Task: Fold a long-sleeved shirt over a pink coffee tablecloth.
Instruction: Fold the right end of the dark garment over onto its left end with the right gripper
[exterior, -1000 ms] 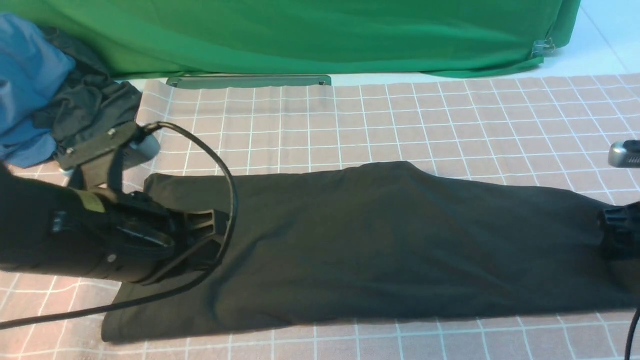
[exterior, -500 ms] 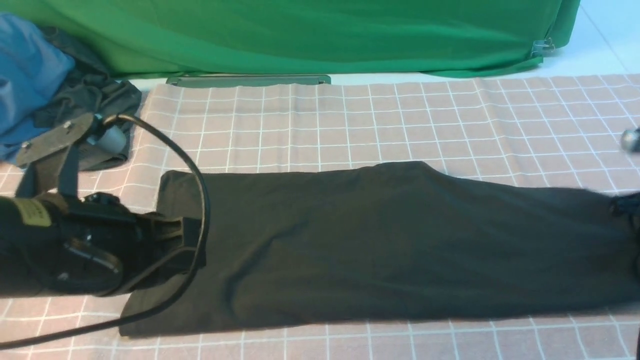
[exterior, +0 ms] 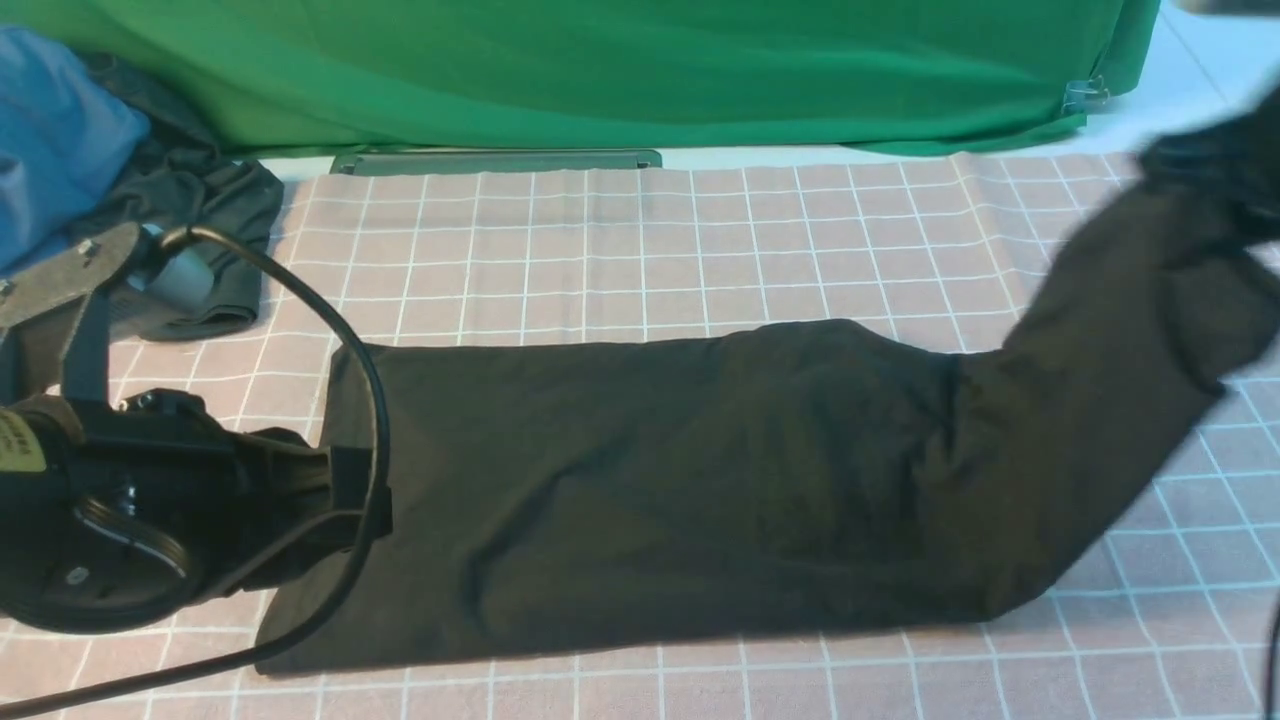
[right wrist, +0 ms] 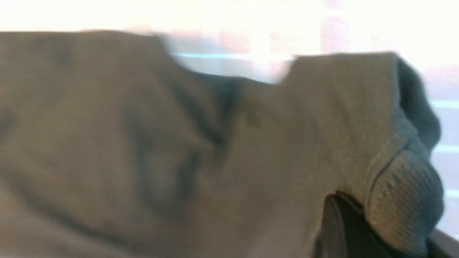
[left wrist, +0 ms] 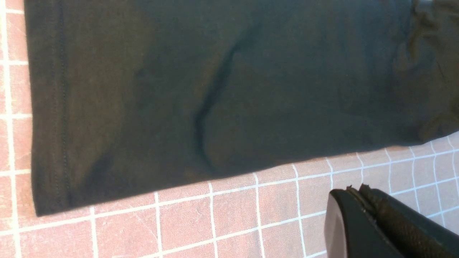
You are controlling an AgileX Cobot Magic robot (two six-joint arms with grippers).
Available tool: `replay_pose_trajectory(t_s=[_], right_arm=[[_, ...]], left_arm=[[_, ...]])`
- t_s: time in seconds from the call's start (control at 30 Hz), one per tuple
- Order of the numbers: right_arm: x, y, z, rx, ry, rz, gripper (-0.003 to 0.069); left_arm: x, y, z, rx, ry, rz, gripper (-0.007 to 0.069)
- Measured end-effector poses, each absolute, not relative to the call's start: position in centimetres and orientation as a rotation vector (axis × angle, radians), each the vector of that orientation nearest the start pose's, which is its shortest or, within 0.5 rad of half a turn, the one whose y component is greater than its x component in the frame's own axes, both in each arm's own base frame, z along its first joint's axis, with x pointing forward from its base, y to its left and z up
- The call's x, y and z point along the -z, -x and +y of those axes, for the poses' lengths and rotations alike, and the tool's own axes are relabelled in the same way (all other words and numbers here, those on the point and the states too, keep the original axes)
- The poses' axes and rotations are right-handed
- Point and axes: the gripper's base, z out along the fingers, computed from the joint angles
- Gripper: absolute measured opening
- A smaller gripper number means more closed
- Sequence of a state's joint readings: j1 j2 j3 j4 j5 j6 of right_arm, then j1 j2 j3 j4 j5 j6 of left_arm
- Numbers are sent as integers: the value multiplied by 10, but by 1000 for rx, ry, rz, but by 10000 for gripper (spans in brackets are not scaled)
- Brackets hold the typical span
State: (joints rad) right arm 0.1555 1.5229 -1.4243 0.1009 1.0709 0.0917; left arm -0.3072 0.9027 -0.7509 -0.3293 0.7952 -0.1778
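At two o'clock the right gripper clamps the collar end of the long-sleeved shirt — raised for folding; the left gripper, nine o'clock, is closed, empty — likely keeping clear.

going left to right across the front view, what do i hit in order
crumpled blue garment → dark grey-green garment → shut left pincer → black cotton long-sleeved shirt lying on the pink white-gridded tablecloth → right pincer gripping the shirt's raised end

We see the left gripper closed and empty beside the hem of the long-sleeved shirt (held well above the table), the right gripper high, pinching its collar end.
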Motion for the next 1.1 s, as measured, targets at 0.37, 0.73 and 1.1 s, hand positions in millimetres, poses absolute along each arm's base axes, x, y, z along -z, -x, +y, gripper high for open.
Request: replay_pose_trajectory(t_s=[0.37, 0.73, 1.1], right_arm=[[-342, -308, 210, -630, 296, 2536, 95], [-299, -309, 322, -788, 477, 2520, 95], [-248, -309, 394, -839, 577, 2509, 99]], left_arm=[[-321, -146, -66, 613, 86, 2409, 12], [-358, -91, -28, 438, 214, 2220, 12], [-358, -62, -16, 408, 252, 2221, 12]])
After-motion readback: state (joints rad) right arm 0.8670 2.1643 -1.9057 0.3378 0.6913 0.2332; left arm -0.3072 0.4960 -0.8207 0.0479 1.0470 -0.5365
